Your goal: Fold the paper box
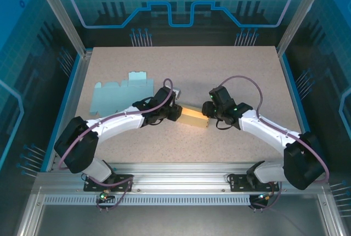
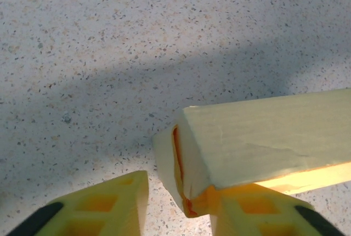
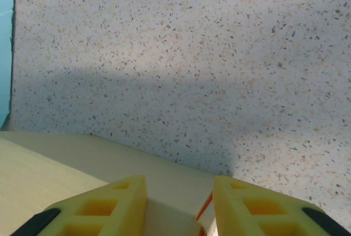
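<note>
Reading off my left end effector (image 2: pixel 178 187) first: its two yellow fingers (image 2: pixel 109 206) stand apart at the bottom of the left wrist view, so it is open. One end of the paper box (image 2: pixel 263 137) sits in the gap. The box is pale yellow, with an orange inner edge showing along the seam at that end. Its lower corner touches the finger at lower right. The finger at lower left is just beside the box, not touching. The box runs off the right edge of that frame.

My right end effector (image 3: pixel 179 184) has its fingers likewise spread, open, at the bottom of the right wrist view. The box's pale top face lies below and between them, toward the lower left. A thin orange edge shows just inside the lower-right finger. I cannot tell whether either finger touches the box.

In the overhead view, both end effectors meet near the centre of the frame, one at each end of the box. The box lies on the speckled surface (image 1: pixel 230 66), its long axis roughly left to right. A flat blue sheet (image 1: pixel 120 94) of cut card lies on the surface at upper left, apart from the box.
</note>
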